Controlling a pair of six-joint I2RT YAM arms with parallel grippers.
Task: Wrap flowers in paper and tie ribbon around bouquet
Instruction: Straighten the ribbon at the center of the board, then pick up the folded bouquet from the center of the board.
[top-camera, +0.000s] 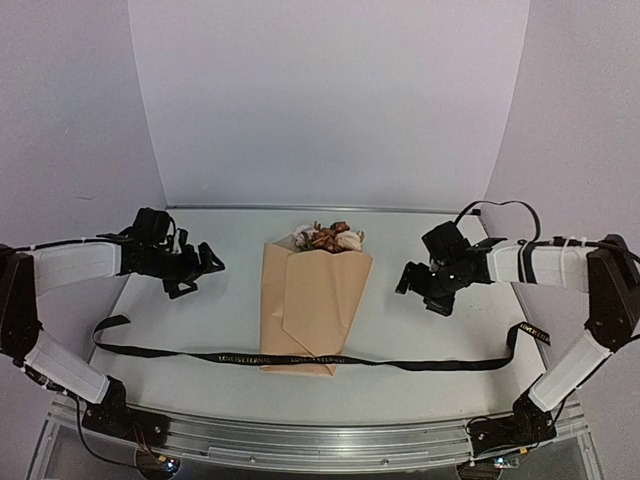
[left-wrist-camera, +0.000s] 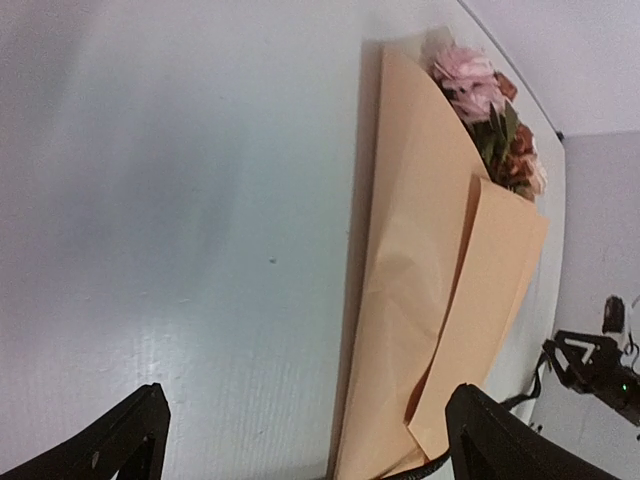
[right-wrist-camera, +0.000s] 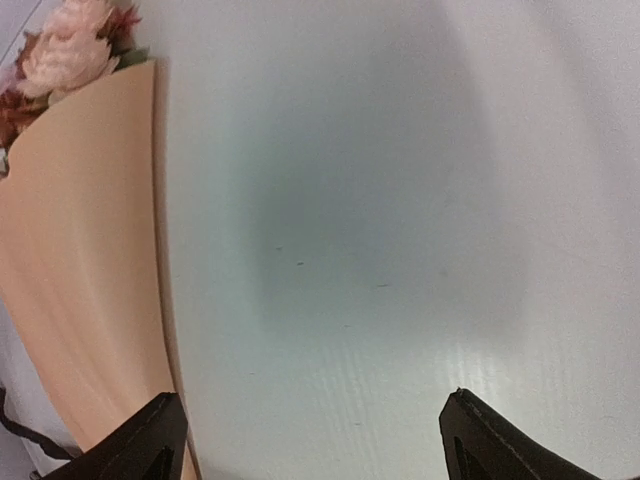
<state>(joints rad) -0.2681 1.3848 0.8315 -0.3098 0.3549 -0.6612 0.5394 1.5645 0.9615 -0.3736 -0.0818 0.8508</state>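
Bouquet (top-camera: 313, 300) between left hand (top-camera: 197, 274) and right hand (top-camera: 420, 291)

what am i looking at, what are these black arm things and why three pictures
Two robot arms are bolted at the near edge of a table. The wide picture looks down from above and behind them; the other two come from a camera on each wrist, the dark tips below being that arm's fingers. On the table lies a paper-wrapped bouquet, a black ribbon laid flat across its narrow end, untied. The left tool and right tool are open and hold nothing.
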